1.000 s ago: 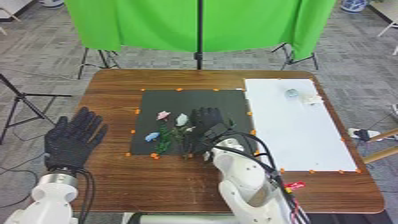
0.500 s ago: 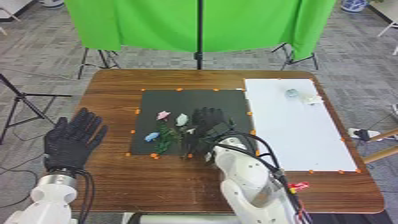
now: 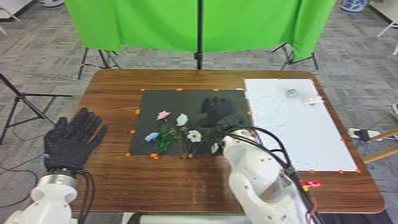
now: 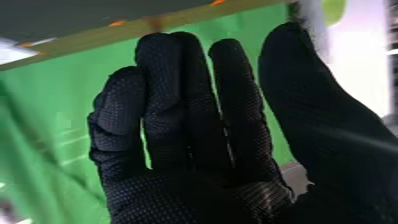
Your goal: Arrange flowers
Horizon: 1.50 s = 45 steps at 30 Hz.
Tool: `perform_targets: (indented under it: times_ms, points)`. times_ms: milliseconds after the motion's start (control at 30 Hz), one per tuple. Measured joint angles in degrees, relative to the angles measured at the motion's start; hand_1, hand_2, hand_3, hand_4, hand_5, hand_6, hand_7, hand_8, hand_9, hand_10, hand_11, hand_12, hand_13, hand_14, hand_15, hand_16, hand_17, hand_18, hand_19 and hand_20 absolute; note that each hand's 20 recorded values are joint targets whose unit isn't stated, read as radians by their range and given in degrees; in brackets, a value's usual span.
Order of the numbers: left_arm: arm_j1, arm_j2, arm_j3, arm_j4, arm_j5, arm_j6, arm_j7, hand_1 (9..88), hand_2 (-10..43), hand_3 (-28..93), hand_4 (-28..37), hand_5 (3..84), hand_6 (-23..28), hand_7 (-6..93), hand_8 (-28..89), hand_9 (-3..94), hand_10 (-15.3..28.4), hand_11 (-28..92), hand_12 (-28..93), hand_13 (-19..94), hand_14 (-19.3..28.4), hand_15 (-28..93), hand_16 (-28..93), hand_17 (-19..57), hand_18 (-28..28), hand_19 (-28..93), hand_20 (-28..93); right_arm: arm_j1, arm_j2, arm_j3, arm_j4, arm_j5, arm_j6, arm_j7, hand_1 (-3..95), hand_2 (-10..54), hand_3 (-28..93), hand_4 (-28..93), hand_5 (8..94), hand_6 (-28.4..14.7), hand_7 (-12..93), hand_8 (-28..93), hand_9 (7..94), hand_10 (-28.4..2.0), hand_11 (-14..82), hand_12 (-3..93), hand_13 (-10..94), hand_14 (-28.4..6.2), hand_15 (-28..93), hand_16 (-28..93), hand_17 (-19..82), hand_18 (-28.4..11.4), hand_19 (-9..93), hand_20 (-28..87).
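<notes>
In the head view, my right hand (image 3: 218, 113) is over the right part of the dark mat (image 3: 178, 96), its fingers extended and holding nothing. Left of it lie a pink flower (image 3: 163, 115), a white flower (image 3: 181, 120), a blue flower (image 3: 152, 136) and another white flower (image 3: 194, 135), their green stems toward the robot. My left hand (image 3: 71, 142) is flat with straight fingers at the table's left side. In the right wrist view, my right hand (image 4: 191, 145) has its fingers straight and thumb apart, with nothing between them.
A white board (image 3: 298, 130) covers the table's right side, with a small pale green item (image 3: 291, 93) and a white item (image 3: 312, 100) near its far end. Orange markers surround the mat. A green curtain (image 3: 142, 25) hangs beyond the brown table (image 3: 115, 82).
My right hand has moved right and slightly forward, uncovering the white flower nearest to it. The left hand and the flowers in view have kept their places.
</notes>
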Motion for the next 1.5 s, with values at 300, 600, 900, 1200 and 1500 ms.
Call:
perform_targets:
  times_ms: [300,600,900,1200,1500]
  points:
    - [1.3,-0.29,-0.38,-1.12,-0.03,0.01,1.45,28.4,14.3,78,-28.3,50.1,8.8,20.0,-10,43.2,15.5,28,13,31,16.3,48,-7,-5.7,16.3,40,17,6.5,6.7,16.4,8.9,2.7,4.2,6.8,48.7,-9.5,85,-28,48.4,-3.1,21,-15,43.2,-15.1,11.8,12.1,37,-16.9,35,12,21,-21.1,65,20]
    - [1.9,-0.33,-0.61,-1.70,0.07,0.02,2.31,28.2,14.1,79,-28.3,50.0,8.7,20.1,-10,42.8,15.6,28,13,31,16.2,48,-7,-5.7,16.3,40,17,7.8,15.1,23.9,12.7,3.1,-1.4,6.8,47.2,-9.5,86,-28,40.1,-2.7,22,-16,32.5,-13.8,12.0,10.1,29,-17.1,33,11,17,-21.0,63,19]
    - [1.9,-0.32,-0.58,-1.88,0.45,0.02,2.87,29.5,14.2,81,-27.8,49.9,8.7,20.2,-11,42.8,15.5,28,13,31,16.3,48,-7,-5.7,16.2,40,17,10.0,15.1,25.6,21.3,-0.5,-8.4,-0.7,53.4,-9.5,87,-28,37.2,-0.3,22,-17,28.9,-10.5,12.0,7.1,30,-14.5,30,12,18,-19.6,63,20]
    - [1.9,-0.28,-0.32,-1.93,0.69,0.01,2.95,28.7,14.2,79,-28.2,50.0,8.8,20.1,-10,43.1,15.4,28,13,32,16.2,47,-7,-5.7,16.2,40,17,12.7,15.0,21.9,28.5,-4.0,-4.7,0.6,80.7,-9.5,28,-27,59.0,2.2,25,-12,68.9,-9.2,14.3,31.7,63,-4.9,39,39,31,-18.0,77,40]
    - [2.0,-0.28,-0.24,-2.02,0.59,-0.02,2.87,28.6,14.1,79,-28.3,50.0,8.7,20.2,-10,43.1,15.5,28,13,32,16.2,47,-7,-5.7,16.3,40,17,11.4,15.1,20.6,30.7,-2.5,7.2,4.3,71.6,-9.3,48,-28,73.6,1.0,34,3,84.2,-9.8,14.4,48.0,71,-6.6,49,43,35,-18.7,80,47]
